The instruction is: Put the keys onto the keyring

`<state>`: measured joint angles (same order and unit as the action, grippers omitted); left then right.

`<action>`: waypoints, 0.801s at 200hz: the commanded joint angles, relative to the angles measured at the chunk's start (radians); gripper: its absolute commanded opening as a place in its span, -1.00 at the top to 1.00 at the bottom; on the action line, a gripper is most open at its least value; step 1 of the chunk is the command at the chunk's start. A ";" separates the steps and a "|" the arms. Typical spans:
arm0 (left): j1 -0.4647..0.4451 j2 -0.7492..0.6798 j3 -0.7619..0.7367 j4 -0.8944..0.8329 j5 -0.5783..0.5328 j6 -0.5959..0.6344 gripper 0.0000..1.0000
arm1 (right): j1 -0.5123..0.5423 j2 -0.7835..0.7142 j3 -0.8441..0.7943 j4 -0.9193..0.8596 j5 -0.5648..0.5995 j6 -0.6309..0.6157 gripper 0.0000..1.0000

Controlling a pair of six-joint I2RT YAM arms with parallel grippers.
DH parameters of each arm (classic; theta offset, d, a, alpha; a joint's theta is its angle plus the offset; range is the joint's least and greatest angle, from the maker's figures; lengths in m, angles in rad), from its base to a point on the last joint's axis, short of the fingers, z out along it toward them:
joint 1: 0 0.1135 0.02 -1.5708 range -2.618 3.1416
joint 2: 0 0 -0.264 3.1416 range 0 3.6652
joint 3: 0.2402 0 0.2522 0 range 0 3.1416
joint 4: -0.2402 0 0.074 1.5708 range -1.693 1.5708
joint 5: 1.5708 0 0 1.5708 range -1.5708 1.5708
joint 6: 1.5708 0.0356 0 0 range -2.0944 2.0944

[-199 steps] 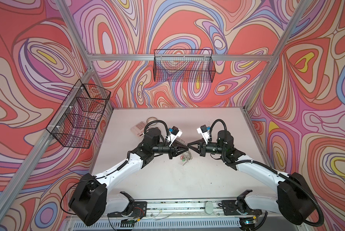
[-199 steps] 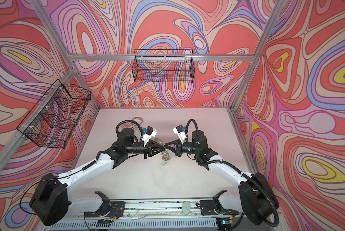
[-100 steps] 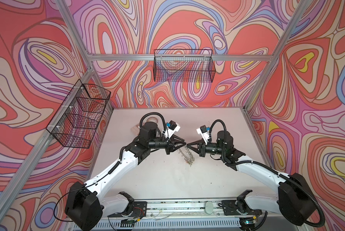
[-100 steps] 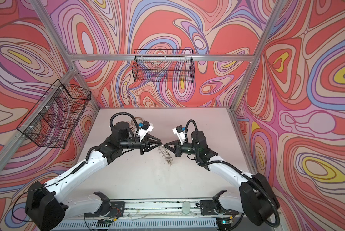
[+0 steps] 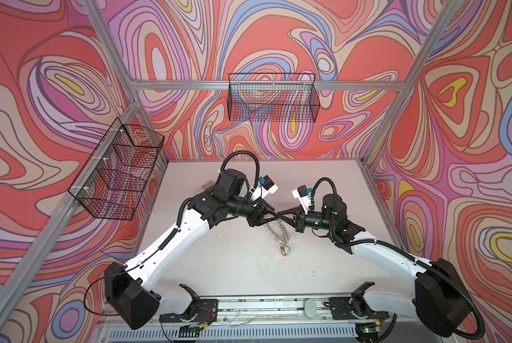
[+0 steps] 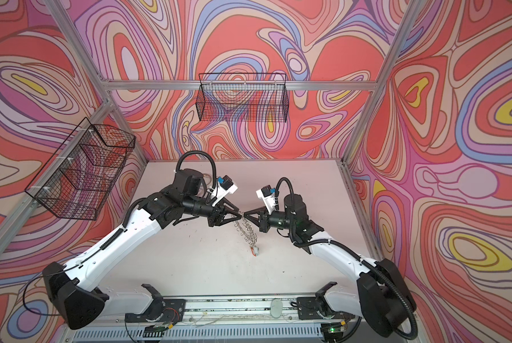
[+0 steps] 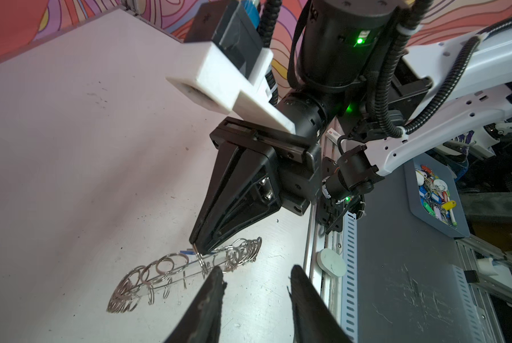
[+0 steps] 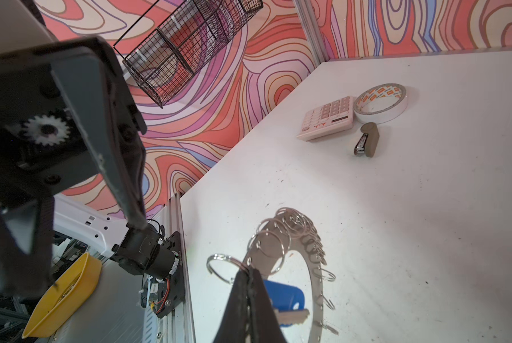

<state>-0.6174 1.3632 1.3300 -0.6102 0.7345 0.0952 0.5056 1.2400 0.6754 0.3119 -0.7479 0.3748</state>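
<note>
keyring, position: flat grey metal ring-shaped keyring [image 8: 271, 249] fringed with wire loops, at the middle of the white table [image 5: 219, 261], hanging from the right gripper's tip.
keyring, axis: on edge and tilted; in both top views the long axis runs from the gripper tips toward the near right, high end far, low end near.
keys: 1 silver key with a blue plastic tag [image 8: 284, 294] just behind the right fingertips; 1 key with a red-orange tag [image 5: 285, 251] at the low end.
right gripper [image 8: 248, 274]: jaws pressed together, pinching 1 wire loop of the keyring.
left gripper [image 7: 256, 274]: jaws narrowly apart, nothing between them; 1 fingertip [image 7: 217, 276] just beside the loops, contact unclear.
far left of table: pale pink calculator [image 8: 327, 117], white tape roll [image 8: 379, 115], small brown stapler-like tool [image 8: 369, 139].
writing: orange print inside the tape roll and marks on the calculator, both too small to read.
hidden or unclear: calculator mostly behind the left arm in the top views; cannot tell whether the keyring's low end rests on the table; red-orange tag too small for detail.
</note>
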 commanded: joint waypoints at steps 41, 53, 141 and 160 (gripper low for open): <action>-0.037 0.108 0.115 -0.152 -0.115 -0.002 0.24 | 0.008 -0.001 0.033 0.023 0.004 -0.014 1.00; -0.039 0.122 0.125 -0.156 -0.126 -0.009 0.26 | 0.008 0.001 0.032 0.028 0.004 -0.009 1.00; -0.048 0.129 0.114 -0.150 -0.171 -0.020 0.40 | 0.010 0.005 0.031 0.029 0.002 -0.011 1.00; -0.039 0.106 0.082 -0.107 -0.128 -0.023 0.37 | 0.010 0.004 0.029 0.029 0.001 -0.014 1.00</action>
<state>-0.6655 1.4948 1.4307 -0.7361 0.5827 0.0734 0.5079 1.2407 0.6754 0.3023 -0.7406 0.3748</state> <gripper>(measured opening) 0.303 0.047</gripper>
